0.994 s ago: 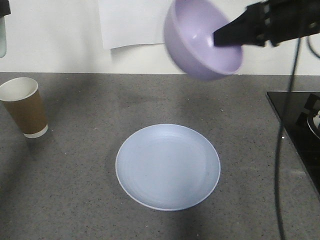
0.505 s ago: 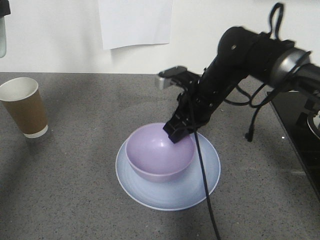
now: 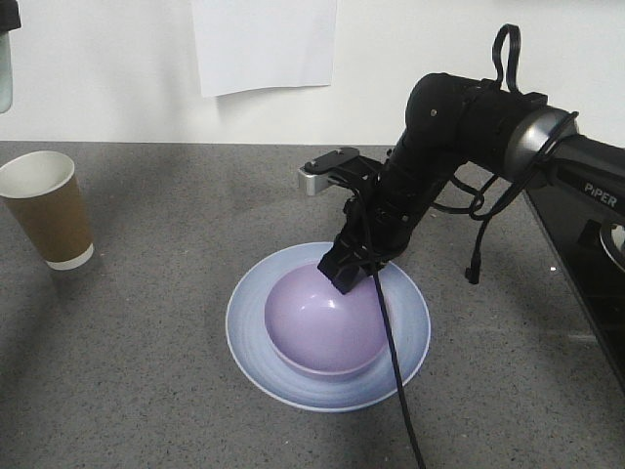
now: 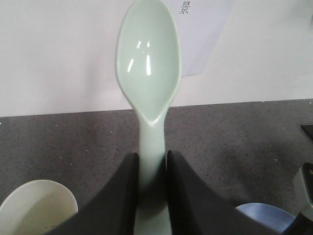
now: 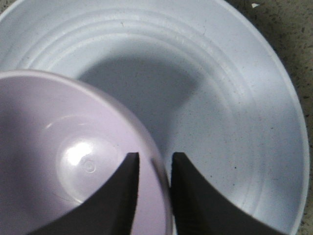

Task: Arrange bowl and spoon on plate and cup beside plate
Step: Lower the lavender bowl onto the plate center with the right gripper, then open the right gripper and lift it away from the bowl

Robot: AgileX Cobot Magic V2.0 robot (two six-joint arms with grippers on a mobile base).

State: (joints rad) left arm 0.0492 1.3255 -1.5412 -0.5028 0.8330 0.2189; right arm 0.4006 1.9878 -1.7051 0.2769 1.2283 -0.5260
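The lavender bowl rests in the pale blue plate, about in its middle. My right gripper reaches down onto the bowl's far rim. In the right wrist view the gripper straddles that rim, one finger inside the bowl and one outside over the plate, partly open around the wall. My left gripper is shut on the handle of the mint-white spoon, held in the air above the counter. The brown paper cup stands upright at the far left; its rim shows below the left gripper.
A black cooktop takes up the counter's right edge. The right arm's black cable hangs across the plate's front right. A white paper sheet is stuck on the wall behind. The grey counter lies between cup and plate.
The right arm brought the bowl down from high in the air onto the plate, then shifted it slightly right and lower. The cup and plate have not moved.
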